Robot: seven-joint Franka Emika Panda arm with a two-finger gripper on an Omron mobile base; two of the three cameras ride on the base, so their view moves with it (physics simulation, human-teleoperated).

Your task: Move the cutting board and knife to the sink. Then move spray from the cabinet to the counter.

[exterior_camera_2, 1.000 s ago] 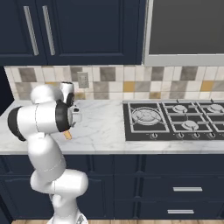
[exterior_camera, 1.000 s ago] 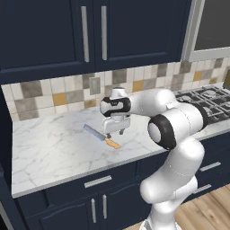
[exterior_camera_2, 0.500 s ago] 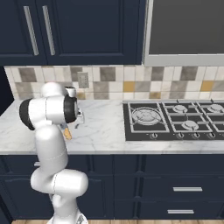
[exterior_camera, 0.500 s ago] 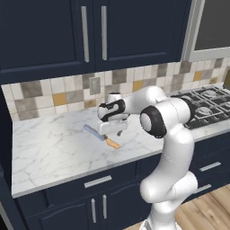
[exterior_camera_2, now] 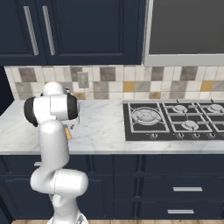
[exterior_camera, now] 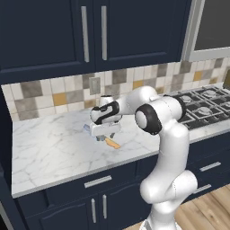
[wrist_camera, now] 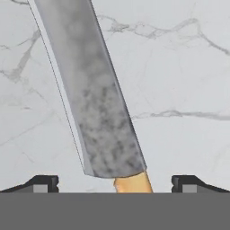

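Looks like it's working on the knife (wrist_camera: pixel 96 96) pickup, step 1 of the job. The knife's lying flat on the counter (exterior_camera: pixel 54 148), w/ the gripper (wrist_camera: pixel 115 182) hanging right over where blade meets orange handle, jaws spread wide, 1 tip each side, nothing held. Next it prob needs to drop a bit & close on the handle. Arm's reaching fwd & low, hand pointing down.

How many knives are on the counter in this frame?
1. The knife lies flat on the white marble counter, directly under the open gripper, its orange handle toward the counter's front edge. The arm hides part of the counter, so another could be hidden.
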